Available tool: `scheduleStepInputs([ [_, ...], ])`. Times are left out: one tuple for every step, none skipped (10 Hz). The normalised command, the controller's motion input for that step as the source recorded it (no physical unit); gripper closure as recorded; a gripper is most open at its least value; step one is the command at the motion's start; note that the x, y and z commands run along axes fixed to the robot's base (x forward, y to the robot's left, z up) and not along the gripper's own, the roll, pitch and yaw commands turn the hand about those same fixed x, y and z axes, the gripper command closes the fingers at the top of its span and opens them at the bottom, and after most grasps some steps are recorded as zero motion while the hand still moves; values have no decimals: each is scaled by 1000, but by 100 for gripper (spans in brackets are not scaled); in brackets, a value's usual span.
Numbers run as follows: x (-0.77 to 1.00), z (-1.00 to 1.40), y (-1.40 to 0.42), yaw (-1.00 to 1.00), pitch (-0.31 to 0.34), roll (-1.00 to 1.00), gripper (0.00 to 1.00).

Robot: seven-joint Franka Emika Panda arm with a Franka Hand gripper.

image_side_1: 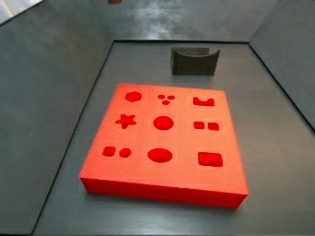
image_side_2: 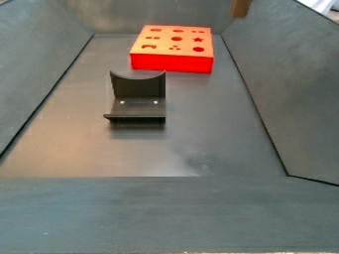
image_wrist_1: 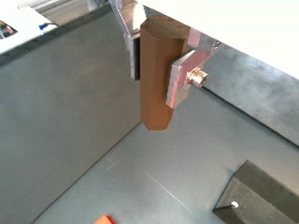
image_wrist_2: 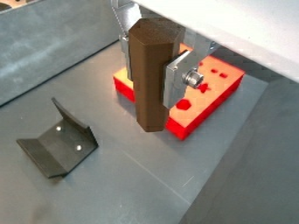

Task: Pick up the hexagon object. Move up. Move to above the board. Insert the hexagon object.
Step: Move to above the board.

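Your pincer (image_wrist_2: 163, 66) is gripping the hexagon object (image_wrist_2: 151, 77), the silver finger plates pressing its flat sides from either hand. In both wrist views the brown peg (image_wrist_1: 159, 80) is hanging upright between the fingers (image_wrist_1: 181, 77), its lower end clear of the grey floor (image_wrist_1: 82, 114) with nothing touching it from below.

You are holding it high. In a side view only a small brown tip (image_side_2: 241, 7) is showing at the frame's upper edge, beyond the far right corner of the board (image_side_2: 173, 48); in a side view a tiny reddish-brown speck (image_side_1: 114, 2) at the upper edge may be the same peg, though it is too small to tell.

The board (image_side_1: 164, 138) is lying flat on the floor, its recesses facing up: circles, a star, squares and a notched shape. In a wrist view it (image_wrist_2: 216, 92) is showing behind the peg, partly hidden by it.

The fixture (image_side_2: 135, 96) is standing apart from the board, nearer one end of the enclosure, and it is appearing in both wrist views too (image_wrist_2: 56, 142).
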Motion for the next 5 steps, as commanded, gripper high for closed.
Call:
scheduleStepInputs([
  [28,1000,-135,24,88,-20,100],
  [28,1000,-116,23,86,-23,100],
  [24,932,-94,21,88,-27,100],
  [19,767,-70,23,87,-26,100],
  [14,553,-46,26,86,-20,100],
])
